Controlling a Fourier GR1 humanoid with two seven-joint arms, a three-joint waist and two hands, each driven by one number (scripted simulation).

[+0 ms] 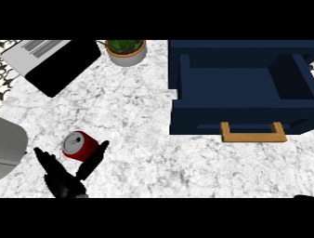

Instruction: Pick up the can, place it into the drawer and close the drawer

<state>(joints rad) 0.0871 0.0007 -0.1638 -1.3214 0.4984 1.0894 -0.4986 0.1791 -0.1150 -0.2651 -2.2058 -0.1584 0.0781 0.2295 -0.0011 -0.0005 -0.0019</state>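
I judge that the task is only at its beginning, because none of its three steps is finished in the head view. The can (pixel 79 145) stands on the counter (pixel 153 162), at the lower left, and it looks upright, with its silver top turned toward me. My left hand (pixel 65 179) is just on the near side of it, with the fingers (pixel 43 158) straight and spread on one side and the thumb (pixel 95 158) on the other side, so the can sits in the gap between them. The thumb seems to touch the can's edge, but I cannot tell this for sure, and the hand has no hold of anything yet. Of my right hand I see only a dark bit at the lower right edge, too little to say how its fingers are. The drawer (pixel 249 111) is pulled open, well apart from the can, on the right, and its inside shows nothing in it. Its wooden handle (pixel 253 132) faces me. What is left, I think, is all the work: to close the fingers round the can, lift it, carry it across to the drawer, put it in, and then push the drawer shut.
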